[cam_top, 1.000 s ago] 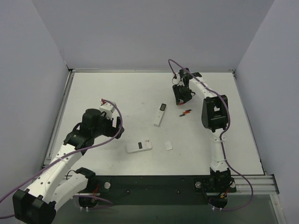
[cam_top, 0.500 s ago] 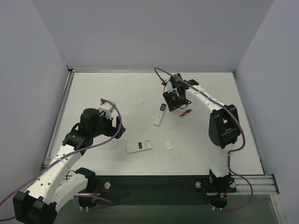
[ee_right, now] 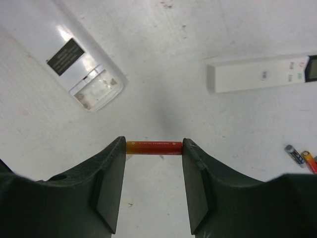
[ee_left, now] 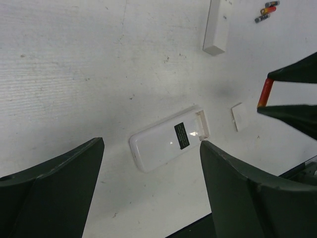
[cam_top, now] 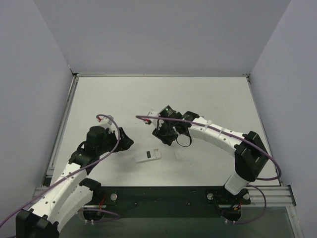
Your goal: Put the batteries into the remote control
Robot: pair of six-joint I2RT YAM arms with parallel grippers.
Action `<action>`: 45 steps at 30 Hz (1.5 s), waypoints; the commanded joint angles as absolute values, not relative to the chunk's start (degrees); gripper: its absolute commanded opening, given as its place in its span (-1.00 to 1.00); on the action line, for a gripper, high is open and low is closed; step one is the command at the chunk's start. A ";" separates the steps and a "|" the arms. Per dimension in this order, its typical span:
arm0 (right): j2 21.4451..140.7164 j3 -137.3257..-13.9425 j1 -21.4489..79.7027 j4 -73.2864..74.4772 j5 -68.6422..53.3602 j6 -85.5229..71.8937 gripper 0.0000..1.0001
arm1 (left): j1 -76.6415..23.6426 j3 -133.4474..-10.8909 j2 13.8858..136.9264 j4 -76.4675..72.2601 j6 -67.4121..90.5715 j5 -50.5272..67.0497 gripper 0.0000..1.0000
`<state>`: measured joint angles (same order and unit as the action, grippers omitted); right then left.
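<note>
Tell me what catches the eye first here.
A red battery is pinched end to end in the right gripper, above the middle of the table. Just beside it lies the remote control, white face up with its battery bay uncovered, and the open left gripper hovers to the left of it.

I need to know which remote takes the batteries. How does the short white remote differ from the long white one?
The short remote is broad with rounded corners; the long remote is slimmer and square-cornered. The short remote shows a dark label and an open battery bay at one end; the long remote shows a dark screen at one end. Both are white and lie flat on the table.
</note>
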<state>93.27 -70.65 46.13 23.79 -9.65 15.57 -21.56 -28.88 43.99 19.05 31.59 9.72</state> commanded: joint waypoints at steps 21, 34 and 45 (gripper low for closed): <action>104.59 -73.21 57.04 21.71 -14.15 36.65 -0.48 | -21.09 -30.15 5.28 23.73 21.71 -16.78 0.73; 107.31 -75.15 57.92 22.15 -14.33 37.62 -0.46 | -18.99 -29.97 5.89 23.47 21.97 -15.03 0.73; 108.81 -75.41 57.92 22.76 -14.24 38.06 -0.33 | -18.90 -29.88 6.24 23.47 21.88 -14.41 0.73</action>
